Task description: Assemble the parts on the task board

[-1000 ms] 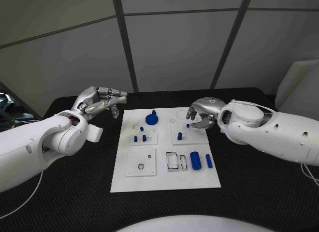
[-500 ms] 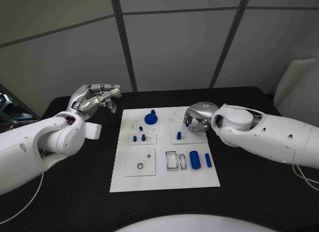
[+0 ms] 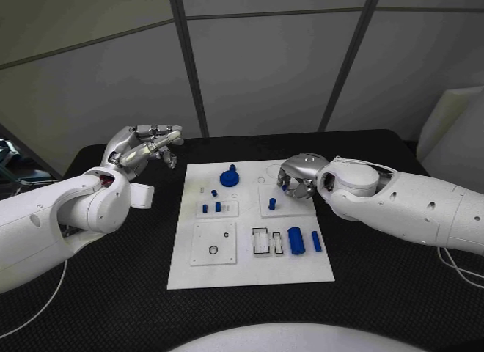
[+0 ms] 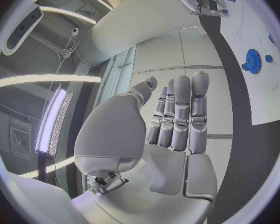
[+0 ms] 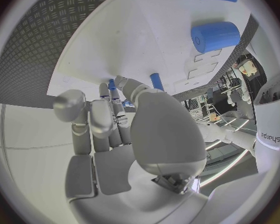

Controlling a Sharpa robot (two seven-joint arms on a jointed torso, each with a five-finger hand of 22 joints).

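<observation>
White task board (image 3: 253, 257) lies flat mid-table. Nearer its far right corner hovers the silver right hand (image 3: 297, 176), fingers curled, a small blue peg between them; another small upright blue peg (image 3: 272, 203) stands just below it, unobstructed. Beyond the board's left edge, the silver left hand (image 3: 145, 150) hangs released. A blue gear (image 3: 230, 178) sits far-centre.

Both arms are cased in smooth, glossy white shells with rounded, bulbous joints. Each ends in a silver metallic hand: the left hand (image 3: 145, 150) and the right hand (image 3: 297, 175) have segmented fingers with pale grey pads. A thin white cable (image 3: 461, 268) trails beneath the right arm.
</observation>
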